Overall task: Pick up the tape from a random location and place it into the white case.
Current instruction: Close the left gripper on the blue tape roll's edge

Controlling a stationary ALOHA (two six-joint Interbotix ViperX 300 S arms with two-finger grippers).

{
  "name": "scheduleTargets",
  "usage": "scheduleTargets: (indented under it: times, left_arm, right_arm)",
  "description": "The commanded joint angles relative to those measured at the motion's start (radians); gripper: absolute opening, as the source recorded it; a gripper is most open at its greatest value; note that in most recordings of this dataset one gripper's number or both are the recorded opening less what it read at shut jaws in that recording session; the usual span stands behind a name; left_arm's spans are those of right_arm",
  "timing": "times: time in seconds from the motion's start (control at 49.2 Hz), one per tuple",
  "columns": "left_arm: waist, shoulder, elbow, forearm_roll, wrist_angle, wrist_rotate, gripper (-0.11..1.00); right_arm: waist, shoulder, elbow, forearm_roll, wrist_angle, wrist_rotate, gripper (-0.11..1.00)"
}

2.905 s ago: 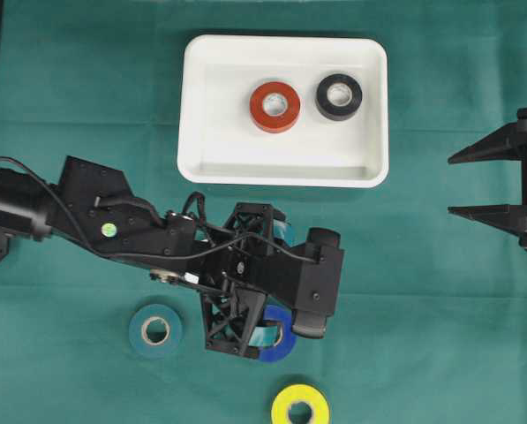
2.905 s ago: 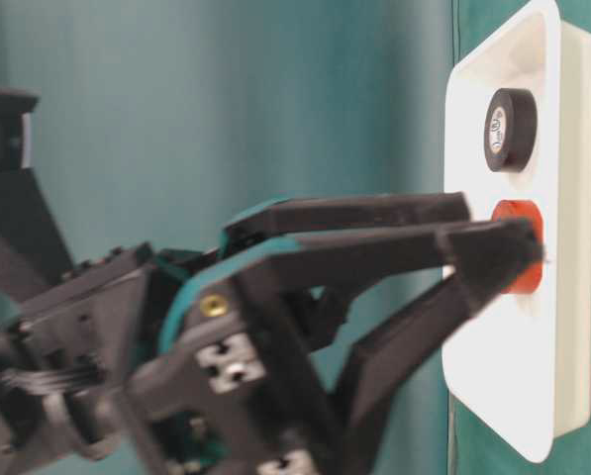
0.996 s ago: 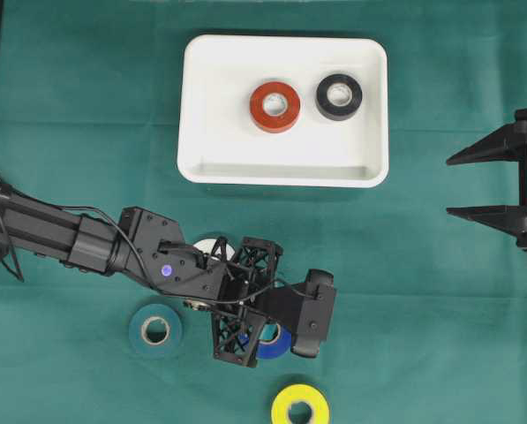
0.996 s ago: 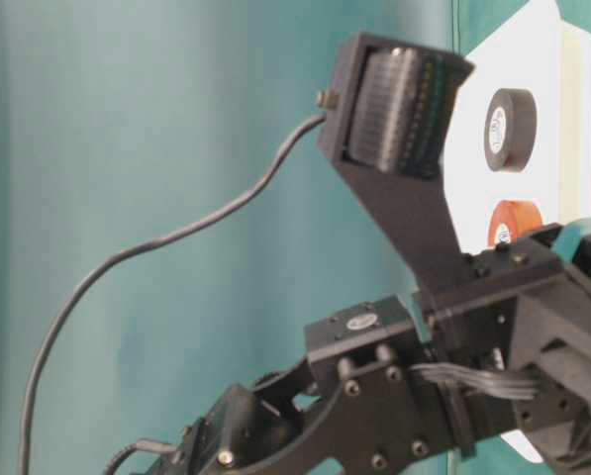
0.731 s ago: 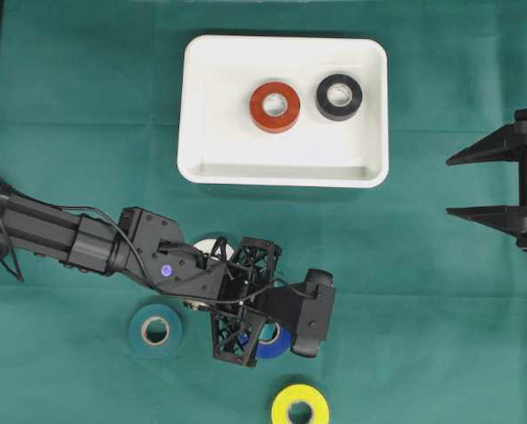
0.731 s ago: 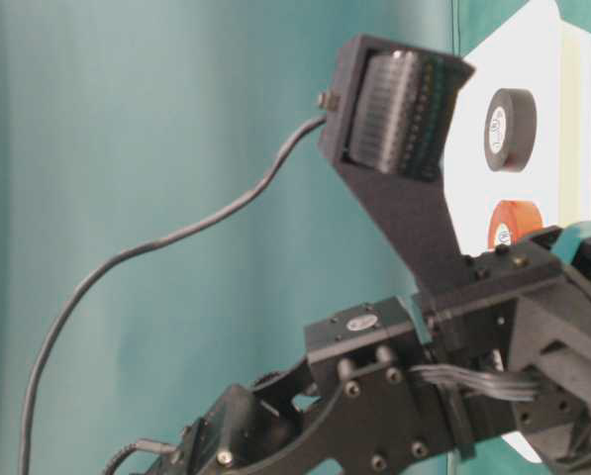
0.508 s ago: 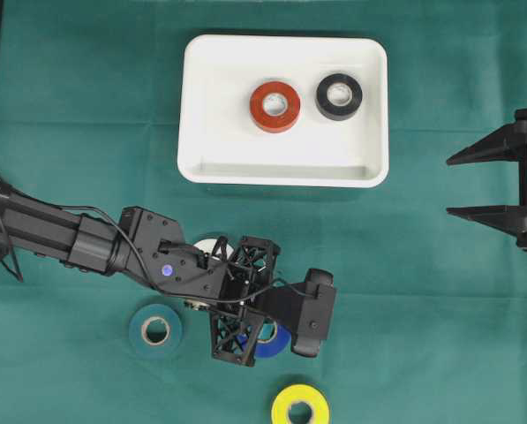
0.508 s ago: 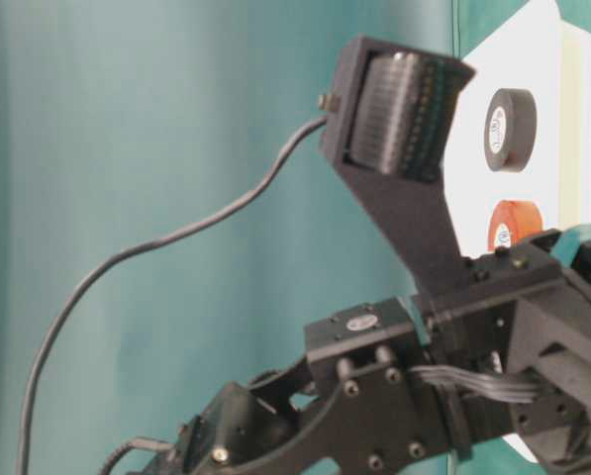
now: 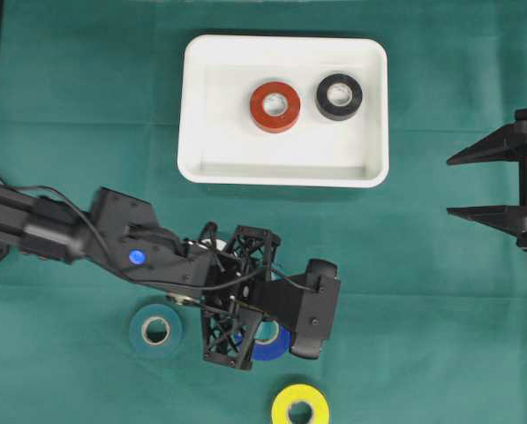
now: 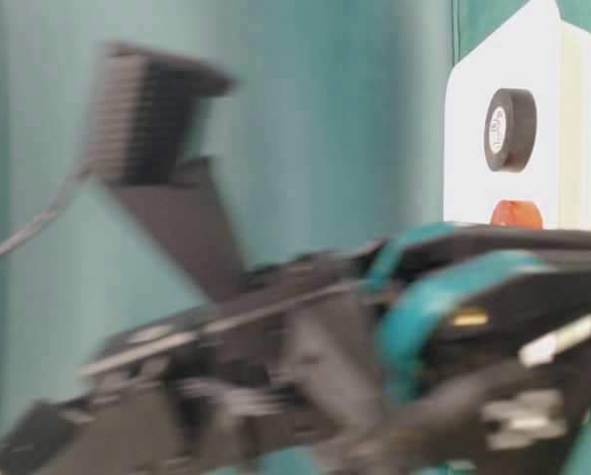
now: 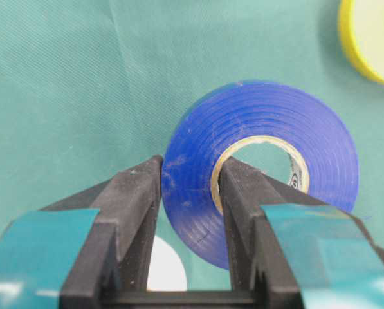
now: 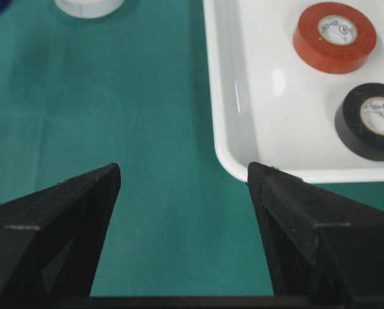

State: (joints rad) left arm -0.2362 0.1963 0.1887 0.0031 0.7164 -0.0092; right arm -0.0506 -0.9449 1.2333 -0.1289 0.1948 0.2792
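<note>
Two rolls, red (image 9: 274, 107) and black (image 9: 339, 96), are already lying in the case (image 9: 201, 132); the blue tape (image 11: 269, 161) is sitting in the left gripper (image 11: 190, 193), whose fingers (image 11: 137, 206) are pinching one wall of the ring, one outside, one through the core. The roll is hanging over the green worktop (image 9: 86, 88), near its front edge and well short of the case.

Risk is lying in that narrow hold: only a thin band of wall is being squeezed, so the roll could be pivoting or sliding out during the carry and dropping onto the cloth. Yellow (image 9: 300, 409), teal (image 9: 155, 329) and white (image 12: 89, 5) rolls are lying close by, and a low swing could be knocking them. A release too near the rim could be leaving the tape propped on it. The right gripper (image 12: 182, 187) is standing wide, holding nothing, off to the side.
</note>
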Motion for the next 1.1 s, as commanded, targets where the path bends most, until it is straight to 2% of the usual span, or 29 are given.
scheduleTargets:
  times: [0.0, 0.366, 0.874, 1.077]
  left_arm:
    - [-0.008, -0.069, -0.035, 0.0, 0.02, -0.002, 0.22]
    - [-0.011, -0.143, -0.124, 0.008, 0.172, 0.0, 0.22]
    - [-0.011, -0.264, -0.224, 0.012, 0.311, 0.003, 0.22]
    - [-0.011, -0.267, -0.225, 0.012, 0.318, 0.003, 0.22]
  right_arm:
    - [0.002, 0.008, -0.023, -0.002, -0.003, -0.003, 0.76]
    - [0.002, 0.008, -0.025, -0.002, 0.002, -0.003, 0.76]
    - [0.002, 0.008, -0.025, -0.002, 0.003, -0.003, 0.76]
    - [0.002, 0.008, -0.025, -0.002, 0.003, -0.003, 0.76]
